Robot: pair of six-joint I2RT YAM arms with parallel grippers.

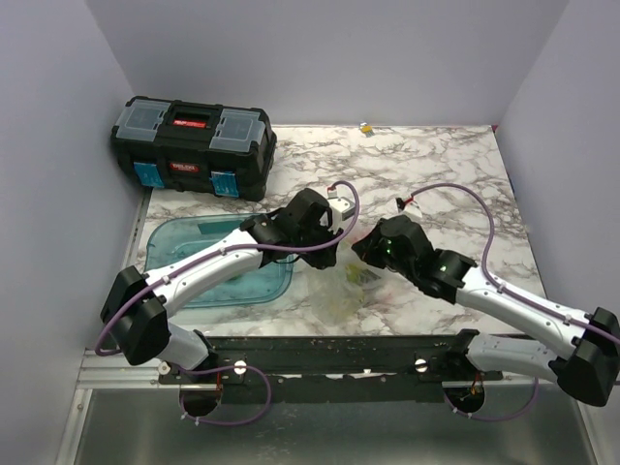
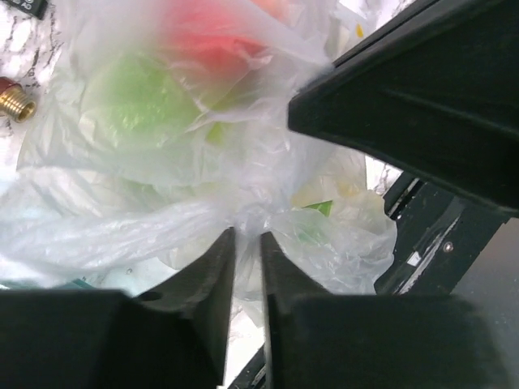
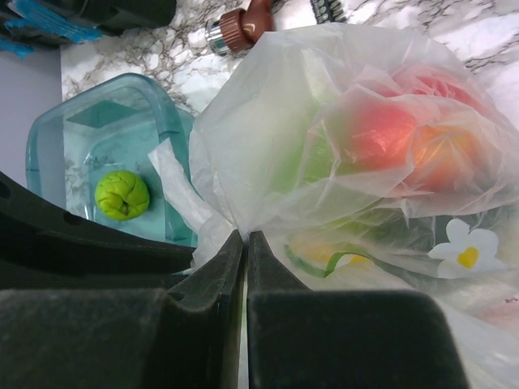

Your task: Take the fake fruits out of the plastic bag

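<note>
Clear plastic bag (image 3: 259,121) on marble desk (image 1: 436,184) between arms, just beside blue tray (image 3: 57,138). Left end effector (image 2: 247,237) pinched together on bag film. Right end effector (image 3: 246,237) likewise clamped on bag. Fake fruits (image 3: 377,130) inside bag, red and green showing through.

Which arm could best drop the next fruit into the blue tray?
Probably left: its arm stretches over the blue tray, while the right tool sits beyond the plastic bag. Both tools pinch the bag, so the left tool must release first.
</note>
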